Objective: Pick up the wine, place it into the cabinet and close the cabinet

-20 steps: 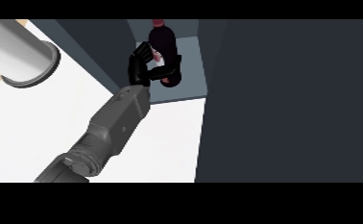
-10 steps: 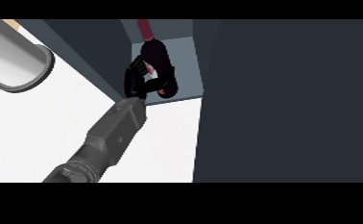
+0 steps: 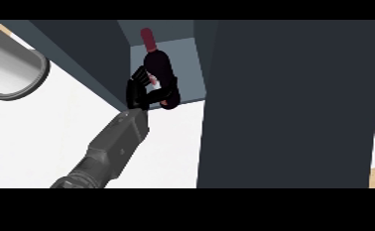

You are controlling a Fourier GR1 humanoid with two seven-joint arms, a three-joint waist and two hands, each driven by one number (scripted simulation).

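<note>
One hand (image 3: 147,90) shows here, and since only one arm is in view I cannot tell for sure which side it belongs to — it comes up from the lower left. Its black fingers curl round the fat part of the wine (image 3: 159,71), with the red top of the bottle pointing away, beyond the fingers. The bottle sits just inside the open cabinet (image 3: 187,41), at the front of the pale shelf (image 3: 189,84), right at the hand. To do this step well, I think the hand should push the bottle a bit deeper, set its bottom flat, and only then let go, so it does not tip or roll out. The big dark door (image 3: 285,106) stands just to the right of the hand and must swing shut after. A grey round thing (image 3: 18,74) lies well off to the left of the hand. Compared with a second ago, the bottle and hand have come back down towards the cabinet's front edge — the red top shows more now.
</note>
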